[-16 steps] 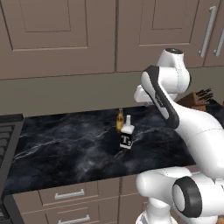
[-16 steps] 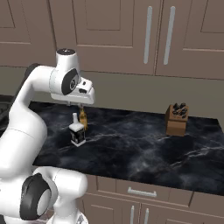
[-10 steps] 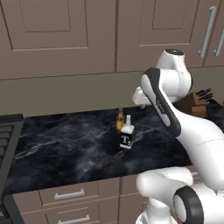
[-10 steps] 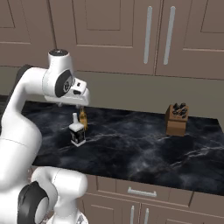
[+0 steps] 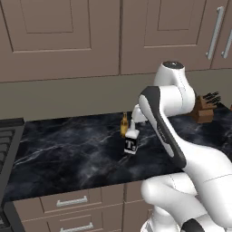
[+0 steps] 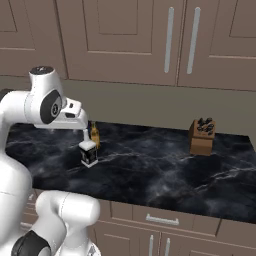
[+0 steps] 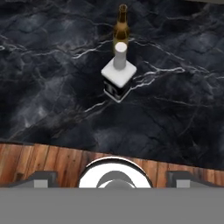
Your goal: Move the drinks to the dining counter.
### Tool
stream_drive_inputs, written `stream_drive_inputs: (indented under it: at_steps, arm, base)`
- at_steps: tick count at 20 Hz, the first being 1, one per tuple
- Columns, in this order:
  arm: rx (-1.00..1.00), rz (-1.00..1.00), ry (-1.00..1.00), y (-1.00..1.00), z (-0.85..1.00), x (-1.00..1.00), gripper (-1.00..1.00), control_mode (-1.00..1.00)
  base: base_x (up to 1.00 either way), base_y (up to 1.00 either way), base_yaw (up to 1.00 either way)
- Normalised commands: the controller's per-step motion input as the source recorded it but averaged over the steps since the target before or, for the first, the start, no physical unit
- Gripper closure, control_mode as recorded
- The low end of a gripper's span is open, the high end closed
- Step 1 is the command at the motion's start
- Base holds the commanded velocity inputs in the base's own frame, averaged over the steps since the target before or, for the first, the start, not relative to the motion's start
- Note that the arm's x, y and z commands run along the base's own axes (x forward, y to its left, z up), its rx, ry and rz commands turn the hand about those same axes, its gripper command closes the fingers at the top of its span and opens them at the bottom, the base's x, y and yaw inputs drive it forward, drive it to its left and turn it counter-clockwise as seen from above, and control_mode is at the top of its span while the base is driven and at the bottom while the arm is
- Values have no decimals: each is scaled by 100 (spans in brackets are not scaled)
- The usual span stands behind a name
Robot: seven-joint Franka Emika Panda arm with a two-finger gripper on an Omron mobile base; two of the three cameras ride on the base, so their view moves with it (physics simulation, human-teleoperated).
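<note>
1. The white bottle (image 5: 131,142) with the black "T" label stands upright on the black marble worktop (image 5: 68,154), about midway between its front and back edges.
2. The amber beer bottle (image 5: 123,125) stands just behind it, nearer the back wall; whether the two touch cannot be told.
3. The gripper (image 6: 81,120) hangs in front of both bottles, jaws spread wide, holding nothing.
4. Bare marble lies open on both sides of the bottles and toward the front edge.
5. A wooden knife block (image 6: 202,137) sits well apart, near the back edge toward the right end.
6. A stove edge (image 5: 8,145) borders the worktop's left end.
</note>
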Motion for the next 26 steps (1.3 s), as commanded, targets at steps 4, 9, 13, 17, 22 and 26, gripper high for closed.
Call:
stream_drive_inputs:
  at_steps: [4,9,13,17,22,26]
  arm:
    - [-7,10,0,4,-31,-3,-100,-100]
    - [-5,13,-3,0,-23,0,-100,-100]
    - [0,14,-5,0,-23,0,-100,-100]
    - [0,11,-6,0,-22,14,-100,-100]
    - [0,8,-11,0,-14,19,-100,-100]
    - [0,0,-14,0,-1,16,-100,-100]
  base:
    - [0,0,0]
    - [0,0,0]
    - [0,0,0]
    - [0,0,0]
    - [0,0,0]
    - [0,0,0]
